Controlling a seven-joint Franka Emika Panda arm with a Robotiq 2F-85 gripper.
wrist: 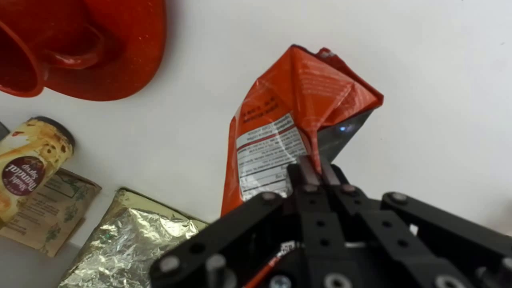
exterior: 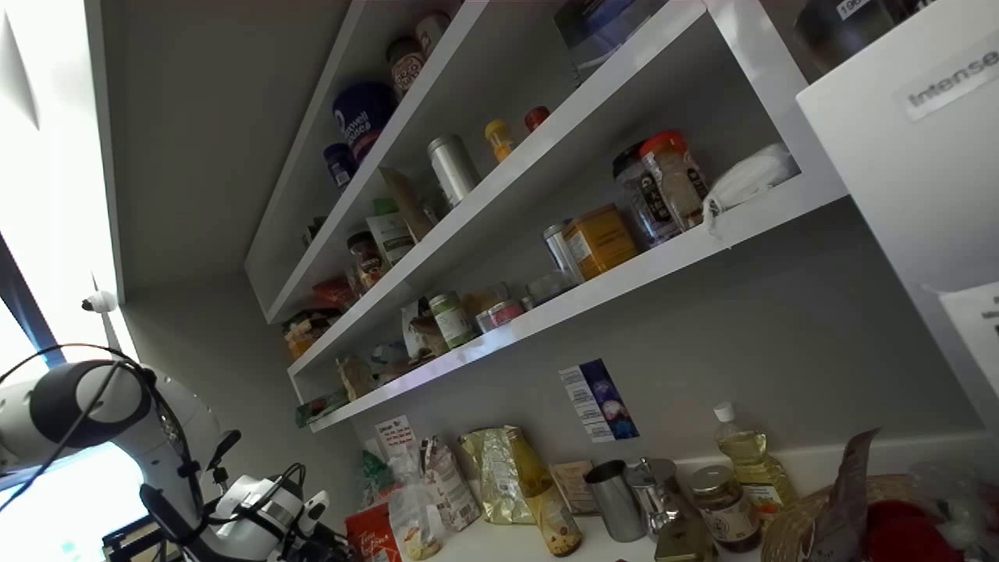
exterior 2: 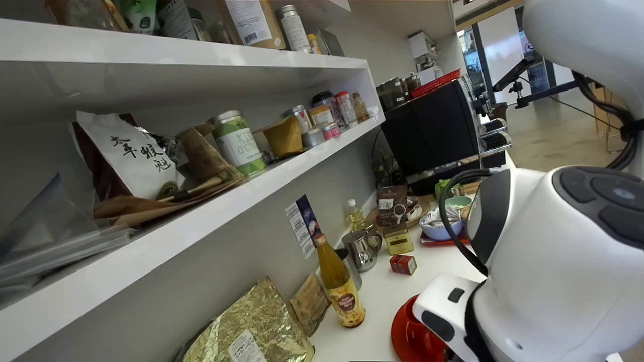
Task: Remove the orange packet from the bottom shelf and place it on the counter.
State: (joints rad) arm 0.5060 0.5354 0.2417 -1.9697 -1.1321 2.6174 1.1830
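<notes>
The orange packet [wrist: 266,108] hangs from my gripper [wrist: 317,173] in the wrist view. The fingers are shut on its folded seam, and a white printed label faces the camera. Below it is the pale counter [wrist: 192,132]; I cannot tell whether the packet touches it. In an exterior view the packet [exterior: 373,532] shows red with white lettering beside the gripper [exterior: 332,545], low at the frame edge. The bottom shelf [exterior: 468,353] runs above the counter; it also shows in an exterior view [exterior 2: 201,217], where the gripper is out of view.
A red cup on a red saucer [wrist: 132,68], a syrup bottle [wrist: 36,156], a tan packet [wrist: 60,212] and a gold foil bag [wrist: 136,240] lie near the held packet. A clear plastic bag [exterior: 414,519] stands behind it. A small red box [exterior 2: 403,264] is farther along the counter.
</notes>
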